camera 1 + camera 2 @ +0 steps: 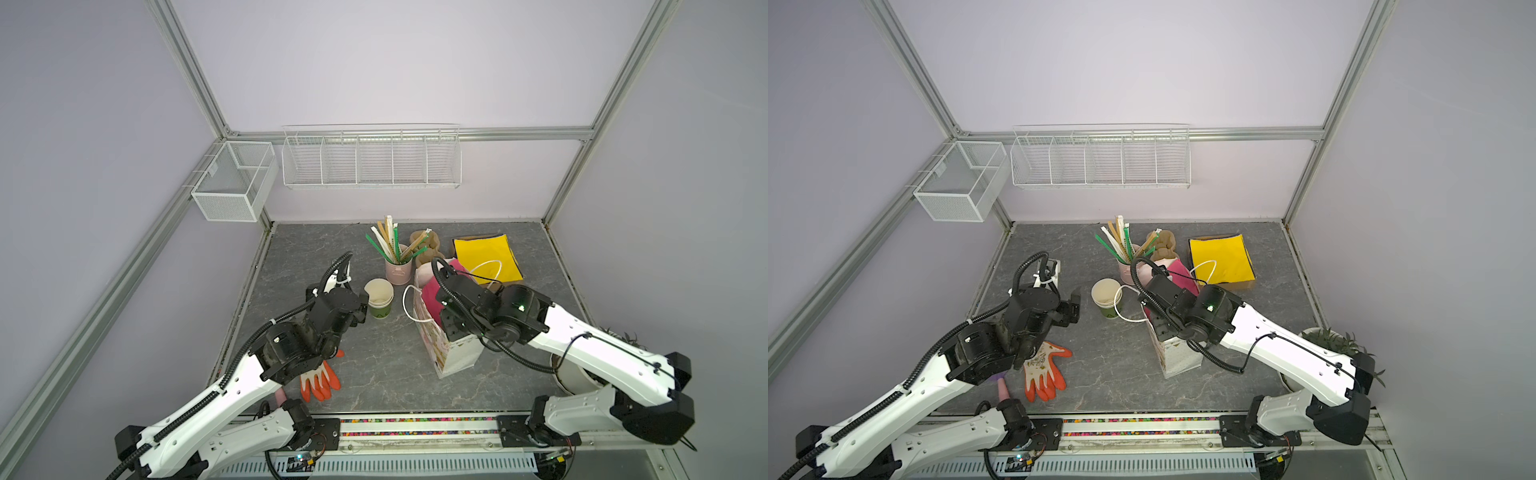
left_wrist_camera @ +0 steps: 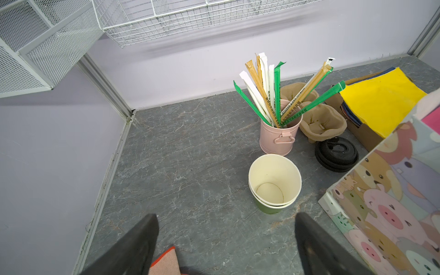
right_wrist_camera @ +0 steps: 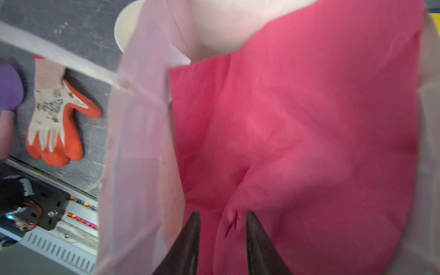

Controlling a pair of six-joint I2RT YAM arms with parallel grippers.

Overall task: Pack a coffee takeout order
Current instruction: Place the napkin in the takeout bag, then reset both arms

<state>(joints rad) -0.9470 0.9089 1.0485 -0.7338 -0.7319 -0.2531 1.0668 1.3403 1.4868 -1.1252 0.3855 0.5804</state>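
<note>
The white cartoon-animal gift bag (image 1: 451, 357) (image 2: 392, 202) stands upright right of centre, its cord handles loose. A pink paper sheet (image 1: 432, 295) (image 3: 309, 119) lines its inside and pokes out at the top. My right gripper (image 3: 222, 213) reaches down into the bag; its jaws stand apart, with a pinched crease of the pink sheet between them, untouched by either finger. The brown pulp cup carrier (image 1: 424, 245) (image 2: 319, 121) lies at the back behind the bucket. My left gripper (image 1: 1074, 307) (image 2: 226, 215) hovers wide open and empty, just left of the stacked paper cups (image 1: 379, 297).
A pink bucket of wrapped stir sticks (image 2: 278, 138) stands behind the cups. Black lids (image 2: 337, 153) lie beside the carrier. A box with yellow paper (image 1: 488, 257) is at the back right. An orange-and-white glove (image 1: 320, 380) lies front left, and a potted plant (image 1: 1325, 340) at the right edge.
</note>
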